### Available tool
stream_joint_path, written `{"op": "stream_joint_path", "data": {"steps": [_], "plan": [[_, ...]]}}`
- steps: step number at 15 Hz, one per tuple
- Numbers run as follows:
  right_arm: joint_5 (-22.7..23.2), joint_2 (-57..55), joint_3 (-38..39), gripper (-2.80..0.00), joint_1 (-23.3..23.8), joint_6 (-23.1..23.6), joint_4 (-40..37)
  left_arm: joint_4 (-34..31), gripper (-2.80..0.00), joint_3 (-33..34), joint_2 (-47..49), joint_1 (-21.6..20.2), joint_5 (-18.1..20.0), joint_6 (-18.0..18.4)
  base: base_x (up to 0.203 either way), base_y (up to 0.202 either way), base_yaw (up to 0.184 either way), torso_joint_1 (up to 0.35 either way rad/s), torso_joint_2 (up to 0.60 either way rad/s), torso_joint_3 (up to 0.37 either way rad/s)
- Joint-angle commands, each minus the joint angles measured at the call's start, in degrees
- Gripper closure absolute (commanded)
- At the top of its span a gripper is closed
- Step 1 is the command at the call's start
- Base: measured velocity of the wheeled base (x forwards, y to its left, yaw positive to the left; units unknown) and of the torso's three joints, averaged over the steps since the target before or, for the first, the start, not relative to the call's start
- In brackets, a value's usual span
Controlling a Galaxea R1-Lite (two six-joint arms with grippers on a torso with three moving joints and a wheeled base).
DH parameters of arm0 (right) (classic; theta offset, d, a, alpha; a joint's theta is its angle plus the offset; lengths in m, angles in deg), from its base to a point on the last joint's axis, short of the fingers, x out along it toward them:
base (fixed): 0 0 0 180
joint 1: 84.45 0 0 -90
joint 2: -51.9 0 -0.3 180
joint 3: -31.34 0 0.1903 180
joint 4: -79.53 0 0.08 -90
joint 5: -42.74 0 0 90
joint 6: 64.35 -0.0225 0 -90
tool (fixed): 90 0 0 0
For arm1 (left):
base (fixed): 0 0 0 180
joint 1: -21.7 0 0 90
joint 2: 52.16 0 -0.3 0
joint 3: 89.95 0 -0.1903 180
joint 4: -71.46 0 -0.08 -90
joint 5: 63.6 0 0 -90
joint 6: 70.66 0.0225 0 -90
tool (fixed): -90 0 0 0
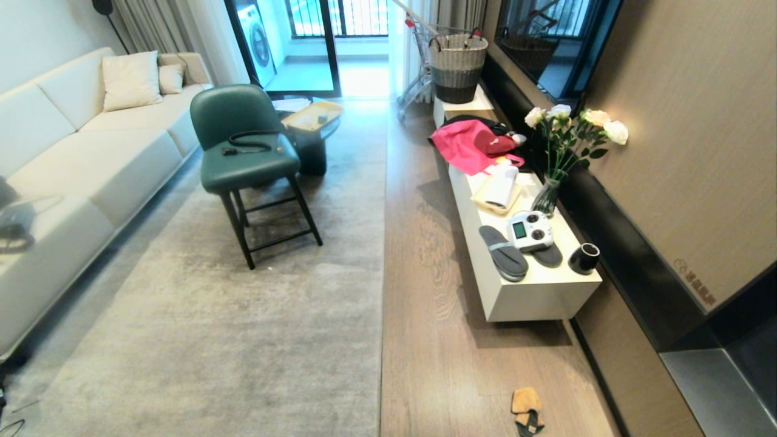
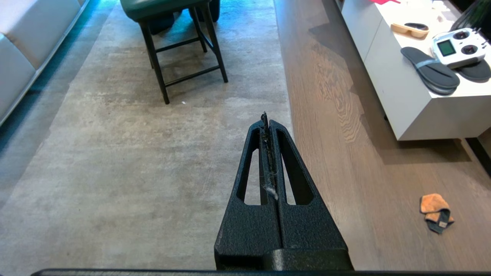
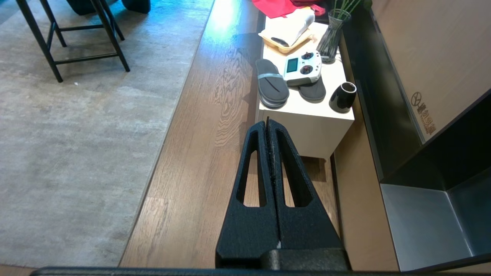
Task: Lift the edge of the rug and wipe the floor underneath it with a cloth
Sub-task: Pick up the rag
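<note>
Along the middle of the room, the rug edge (image 1: 383,243) runs straight from the near floor toward the balcony door, lying flat with no part lifted; pale grey-beige pile on one side, the floor (image 1: 425,255) of brown wood-grain planks on the other. Cloth (image 1: 525,409) — small, orange-tan with a dark trimmed end — lies crumpled on the planks near the robot, well apart from the rug border and short of the low white table (image 1: 534,291). Same cloth shows in the left wrist view, on bare planks off to the side of the left pincer (image 2: 267,119). Left pincer: fingers pressed together, holding nothing, a little lint stuck in the seam, poised over the rug just beside its border. Right pincer (image 3: 268,122): fingers likewise pressed together, empty, poised over the planks in front of the table's near end. Neither arm appears in the head view. On the table, from the near end: a black cup (image 1: 584,258), dark grey slippers (image 1: 504,252) with a white remote controller (image 1: 530,230) resting partly on them, a tray with a white roll (image 1: 499,189), a glass vase of white roses (image 1: 564,152), pink-red fabric (image 1: 470,145). On the rug — a green chair (image 1: 246,152) with dark legs, a cream sofa (image 1: 73,158) beyond it at the rug's far side.
</note>
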Motion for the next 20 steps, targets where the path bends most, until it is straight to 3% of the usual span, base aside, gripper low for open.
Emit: {"op": "stream_joint_path", "data": {"steps": [1,20], "plan": [[0.1,-0.1,0.0,0.00,0.0,0.0,0.0,0.0,0.00,0.0,0.0,0.0,0.0,0.0,0.000,0.000,0.000,-0.133,0.29,0.165],[-0.1,-0.1,0.0,0.00,0.0,-0.8,0.0,0.0,0.00,0.0,0.0,0.0,0.0,0.0,0.000,0.000,0.000,-0.136,0.33,0.191]]}}
